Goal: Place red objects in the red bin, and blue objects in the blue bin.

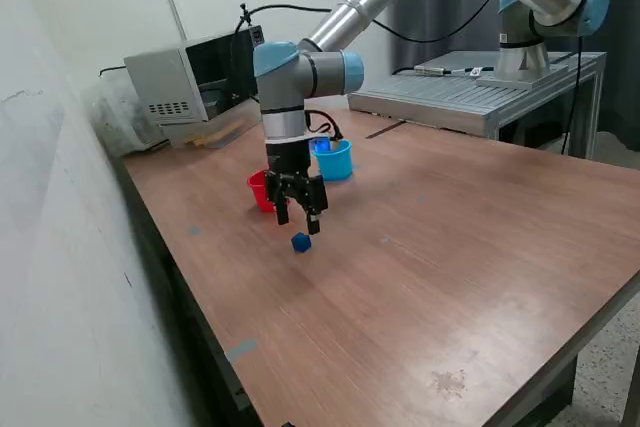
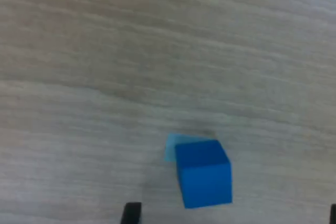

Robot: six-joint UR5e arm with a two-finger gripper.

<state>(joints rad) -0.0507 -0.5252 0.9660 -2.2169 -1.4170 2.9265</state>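
A small dark blue cube point(image 1: 300, 242) lies on the wooden table just below my gripper point(image 1: 297, 219). The gripper hangs a little above it with its fingers apart and empty. In the wrist view the blue cube point(image 2: 203, 174) sits below the middle, with two black fingertips point(image 2: 131, 213) showing at the edge. The red cup point(image 1: 260, 190) stands behind the gripper, partly hidden by it. The light blue cup point(image 1: 334, 159) stands beyond it, with something dark blue showing inside. No red cubes are in view.
A grey box-like device point(image 1: 190, 82) stands at the back of the table point(image 1: 450, 277) near the wall. A grey metal bench point(image 1: 470, 97) with the arm's base is behind at the exterior view's right.
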